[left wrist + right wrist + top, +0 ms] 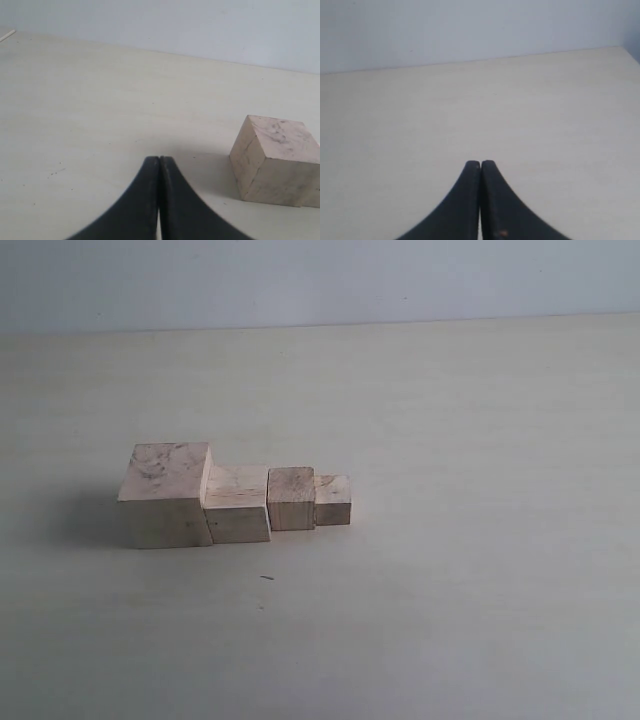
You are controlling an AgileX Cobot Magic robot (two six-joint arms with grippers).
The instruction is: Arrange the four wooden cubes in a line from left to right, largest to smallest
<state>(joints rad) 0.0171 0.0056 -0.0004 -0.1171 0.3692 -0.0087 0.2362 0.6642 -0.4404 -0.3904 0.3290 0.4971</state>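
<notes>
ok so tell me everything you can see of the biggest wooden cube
The largest cube is pale, unpainted-looking wood with sharp edges and flat faces. Its top is mottled with grey smudges; the sides are cleaner, with faint specks. It sits flat and upright on the pale table, at the left end of the row in the exterior view. Its right side appears to touch the second cube. Nothing grips it.

Largest cube (165, 495), grey-mottled top, left of centre. Second cube (238, 503), pale, against its right side. Third cube (291, 498), slightly darker brown, next. Smallest cube (333, 500) at right end. One row, all upright, neighbours touching or nearly.
</notes>
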